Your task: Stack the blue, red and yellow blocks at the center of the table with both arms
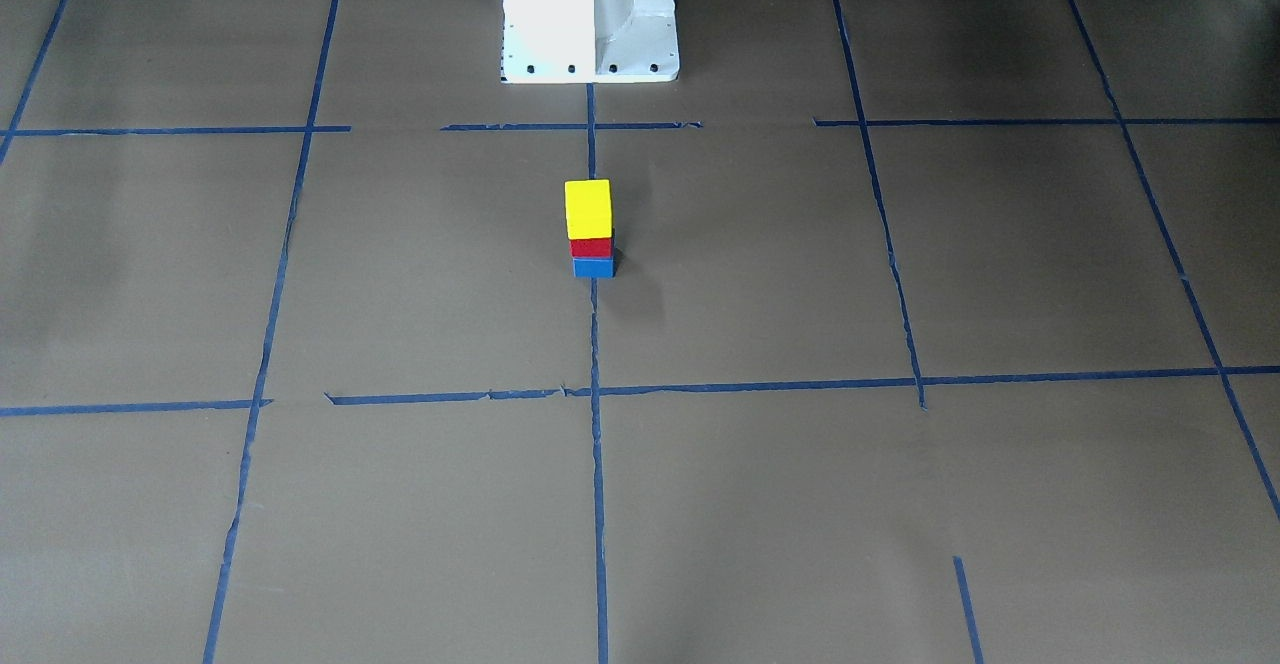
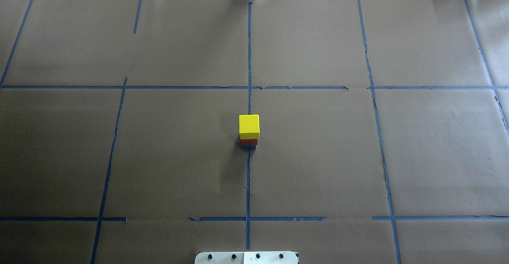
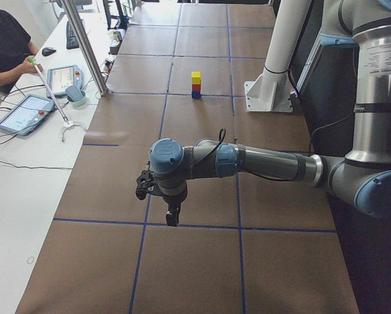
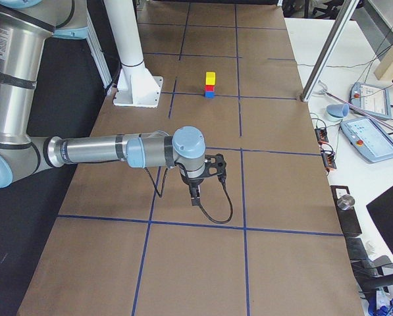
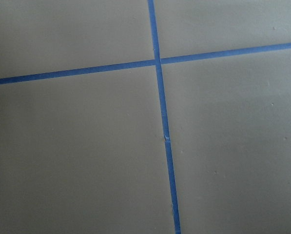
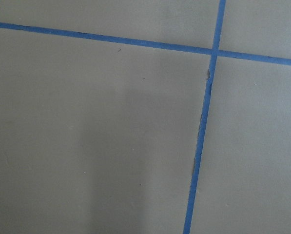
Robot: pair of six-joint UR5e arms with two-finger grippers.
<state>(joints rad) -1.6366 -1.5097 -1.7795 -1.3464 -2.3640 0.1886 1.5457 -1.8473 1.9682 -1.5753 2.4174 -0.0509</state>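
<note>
A yellow block (image 1: 587,208) sits on a red block (image 1: 590,246), which sits on a blue block (image 1: 593,267), in one upright stack on the centre tape line. The stack also shows in the overhead view (image 2: 249,125) and in both side views (image 3: 196,85) (image 4: 210,85). My left gripper (image 3: 172,219) hangs over the table far from the stack, at the robot's left end. My right gripper (image 4: 195,197) hangs over the table at the right end. Both show only in side views, so I cannot tell whether they are open or shut. Both wrist views show only brown paper and blue tape.
The robot's white base (image 1: 590,14) stands behind the stack. A metal pole (image 3: 87,49) rises at the table's far edge. An operator (image 3: 5,39) sits at a side desk with tablets (image 3: 25,112).
</note>
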